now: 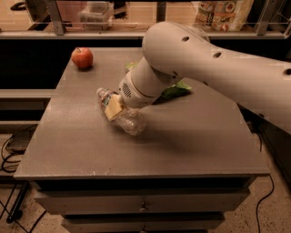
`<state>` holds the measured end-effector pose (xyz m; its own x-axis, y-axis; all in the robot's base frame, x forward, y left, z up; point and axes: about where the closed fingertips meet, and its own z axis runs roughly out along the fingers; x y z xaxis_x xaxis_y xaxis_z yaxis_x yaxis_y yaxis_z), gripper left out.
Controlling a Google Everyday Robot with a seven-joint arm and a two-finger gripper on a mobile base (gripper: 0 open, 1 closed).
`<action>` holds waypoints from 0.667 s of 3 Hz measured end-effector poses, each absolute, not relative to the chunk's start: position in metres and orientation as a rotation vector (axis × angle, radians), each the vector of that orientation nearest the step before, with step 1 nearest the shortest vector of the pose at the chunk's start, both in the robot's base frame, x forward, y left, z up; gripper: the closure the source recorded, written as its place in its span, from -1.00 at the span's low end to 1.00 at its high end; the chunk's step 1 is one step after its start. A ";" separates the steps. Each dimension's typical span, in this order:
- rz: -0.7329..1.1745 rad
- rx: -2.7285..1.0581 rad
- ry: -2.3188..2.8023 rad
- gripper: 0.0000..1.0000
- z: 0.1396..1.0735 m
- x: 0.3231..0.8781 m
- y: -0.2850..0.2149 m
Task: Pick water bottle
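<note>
The water bottle (128, 121) is a small clear crinkled plastic bottle. It lies on its side on the grey table (191, 136), left of the middle, with its neck (102, 95) pointing to the far left. My gripper (114, 107) comes down from the right on the big white arm (204, 68). Its yellowish tip rests over the bottle's upper part, near the label band. The wrist hides the rest of the gripper.
A red apple (82, 58) sits at the table's far left corner. A green bag (176, 89) lies behind the arm, partly hidden. A shelf with packages (218, 11) runs behind the table. Drawers (141, 205) are below the front edge.
</note>
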<state>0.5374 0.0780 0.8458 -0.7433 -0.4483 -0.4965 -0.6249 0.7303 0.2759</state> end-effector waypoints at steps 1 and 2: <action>0.561 -0.857 2.481 0.77 0.868 0.540 0.076; 0.571 -0.882 2.388 1.00 0.903 0.548 0.064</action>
